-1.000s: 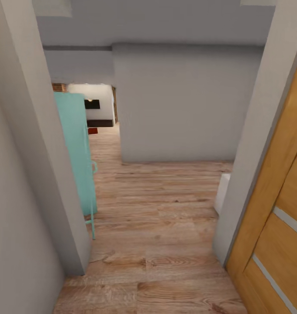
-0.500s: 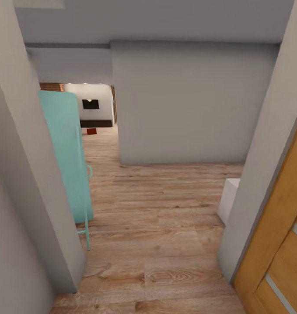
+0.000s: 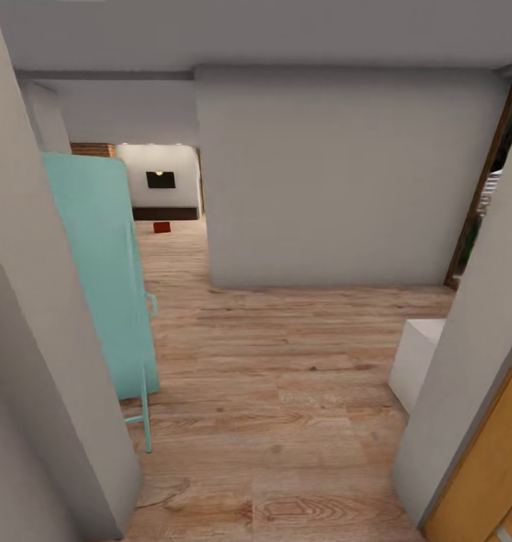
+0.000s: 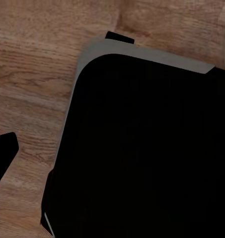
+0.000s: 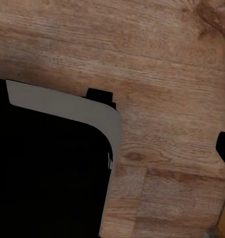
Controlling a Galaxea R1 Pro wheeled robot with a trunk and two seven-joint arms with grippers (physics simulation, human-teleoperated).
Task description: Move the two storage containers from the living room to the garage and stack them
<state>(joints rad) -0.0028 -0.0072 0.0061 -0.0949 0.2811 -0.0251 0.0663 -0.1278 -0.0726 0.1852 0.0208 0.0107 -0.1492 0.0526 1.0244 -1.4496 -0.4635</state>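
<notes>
Light wood-plank floor (image 3: 286, 376) with visible grain and knots, a low satin sheen. Plain matt grey walls (image 3: 324, 173) flank a smooth, painted-looking teal panel (image 3: 98, 263). A varnished orange-wood door (image 3: 482, 482) edges the frame. Beneath the wrist cameras, the robot's base (image 4: 147, 148) looks matt black, grey-rimmed.

You are looking at a light wood-plank floor (image 3: 286, 376) running from the bottom of the frame toward the upper left. On it stand a teal panel (image 3: 105, 278) at left, a white block (image 3: 416, 357) at right, and a small red box (image 3: 162, 227) far off.
</notes>
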